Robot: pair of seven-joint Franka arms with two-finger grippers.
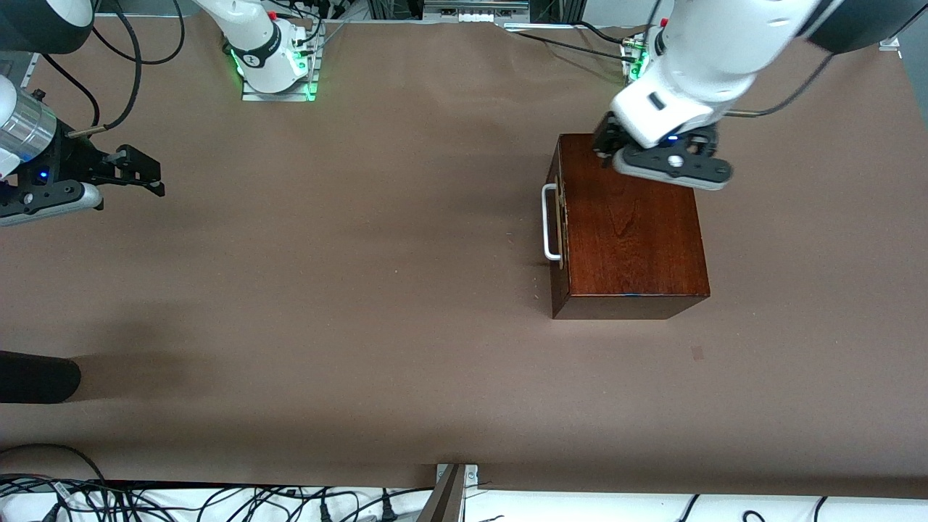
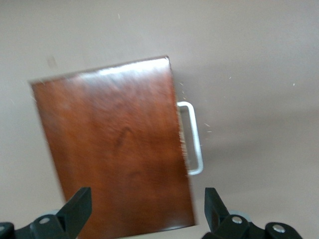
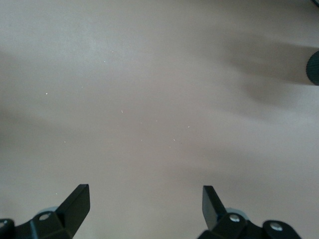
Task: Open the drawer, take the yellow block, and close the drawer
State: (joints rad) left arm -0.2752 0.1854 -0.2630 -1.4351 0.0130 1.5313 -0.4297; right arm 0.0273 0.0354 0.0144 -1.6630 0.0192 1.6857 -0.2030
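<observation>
The dark reddish-brown wooden box (image 1: pixel 631 225) stands toward the left arm's end of the table. Its drawer is shut, with the white bar handle (image 1: pixel 549 221) on the side that faces the right arm's end. The box (image 2: pixel 117 149) and handle (image 2: pixel 193 137) also show in the left wrist view. My left gripper (image 1: pixel 607 148) is open and empty, up over the box's top edge nearest the robot bases. My right gripper (image 1: pixel 148 174) is open and empty, waiting over bare table at the right arm's end. The yellow block is hidden.
The brown table cover (image 1: pixel 362 290) spreads wide between the box and my right gripper. A dark rounded object (image 1: pixel 36 378) lies at the table's edge at the right arm's end. Cables (image 1: pixel 217 504) hang along the edge nearest the camera.
</observation>
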